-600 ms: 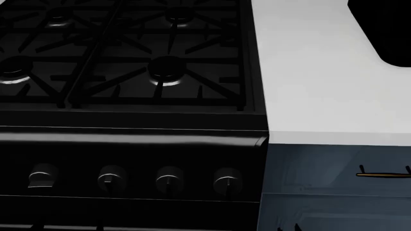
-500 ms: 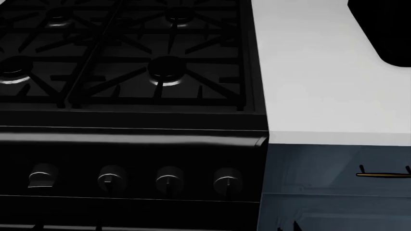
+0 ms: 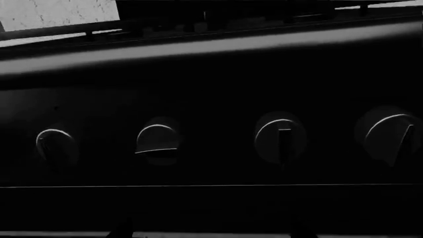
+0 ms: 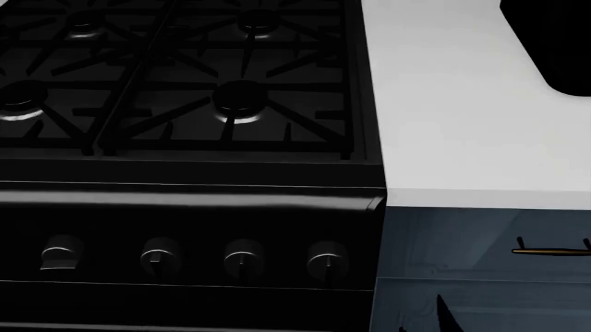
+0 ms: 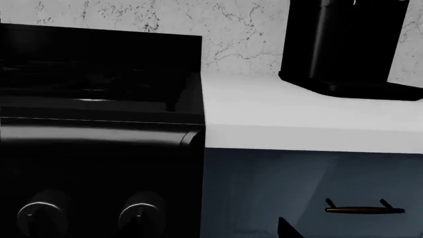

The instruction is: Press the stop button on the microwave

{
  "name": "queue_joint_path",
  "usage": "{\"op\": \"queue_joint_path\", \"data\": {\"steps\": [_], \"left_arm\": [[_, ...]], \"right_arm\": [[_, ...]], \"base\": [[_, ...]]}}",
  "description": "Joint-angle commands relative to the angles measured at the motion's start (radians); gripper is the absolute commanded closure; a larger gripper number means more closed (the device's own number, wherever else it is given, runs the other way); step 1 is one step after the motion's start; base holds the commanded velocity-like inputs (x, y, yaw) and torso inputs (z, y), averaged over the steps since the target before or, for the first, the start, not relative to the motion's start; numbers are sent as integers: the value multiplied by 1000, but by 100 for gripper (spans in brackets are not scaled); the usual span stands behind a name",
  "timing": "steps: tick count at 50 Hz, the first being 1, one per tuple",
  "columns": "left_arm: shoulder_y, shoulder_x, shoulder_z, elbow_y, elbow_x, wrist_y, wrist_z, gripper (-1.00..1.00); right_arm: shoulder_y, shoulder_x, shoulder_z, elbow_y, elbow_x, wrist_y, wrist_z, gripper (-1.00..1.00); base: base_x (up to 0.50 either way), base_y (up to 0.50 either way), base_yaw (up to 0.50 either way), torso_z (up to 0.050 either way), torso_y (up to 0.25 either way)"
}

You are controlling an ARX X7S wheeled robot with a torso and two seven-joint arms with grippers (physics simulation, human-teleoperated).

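No microwave or stop button shows in any view. A tall black appliance (image 5: pixel 343 44) stands on the white counter (image 5: pixel 297 114) against the wall; only its corner shows in the head view (image 4: pixel 554 41). My left gripper (image 3: pixel 210 234) faces the stove's knob panel; only two dark fingertips (image 3: pixel 122 231) show, set far apart, with nothing between them. My right gripper (image 4: pixel 436 319) is low in front of the blue cabinet; one dark fingertip (image 5: pixel 288 230) shows well off centre, the other is lost against the black stove.
A black gas stove (image 4: pixel 185 90) with burner grates fills the left, with several knobs (image 4: pixel 243 257) on its front. A blue drawer with a brass handle (image 4: pixel 551 250) sits under the counter. A marble backsplash (image 5: pixel 231 34) is behind.
A dark fingertip of my right gripper has risen into the bottom of the head view in front of the blue cabinet. My left gripper's fingertips have dropped out of the bottom of the head view; the rest is unchanged.
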Motion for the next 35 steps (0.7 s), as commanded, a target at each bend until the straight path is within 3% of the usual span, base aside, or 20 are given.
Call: {"op": "queue_joint_path", "data": {"steps": [1,5,7,8,10,14,15,19,27,35], "left_arm": [[-15,-65,-83,-355,-24,131,-60,-100],[-80,-73,-113,-611,-107,227,28,-100],[-144,-76,-138,-843,-137,357,61,-100],[-217,-89,-150,-993,-142,488,94,-100],[-237,-97,-185,-1219,-159,515,131,-100],[-186,-105,-220,-1219,-88,447,107,-100],[-171,-100,-278,-1219,-126,428,175,-100],[-115,-99,-335,-1219,-46,364,134,-100],[-26,-74,-467,-1219,-20,266,219,-100],[-26,-74,-467,-1219,-20,266,219,-100]], "right_arm": [[67,26,-19,-328,-38,261,59,-100],[118,28,-26,-431,-32,363,56,-100],[141,26,-25,-472,-23,403,53,-100],[164,27,-29,-508,-22,445,50,-100],[197,30,-30,-557,-21,496,49,-100],[275,27,-17,-645,-6,610,47,-100],[296,24,-10,-661,5,645,42,-100],[369,30,-7,-693,3,711,46,-100],[617,21,16,-796,21,952,44,-100],[898,-5,46,-779,54,1165,35,-100]], "base": [[0,0,0,0,0],[0,0,0,0,0],[0,0,0,0,0],[0,0,0,0,0],[0,0,0,0,0],[0,0,0,0,0],[0,0,0,0,0],[0,0,0,0,0],[0,0,0,0,0],[0,0,0,0,0]]}}
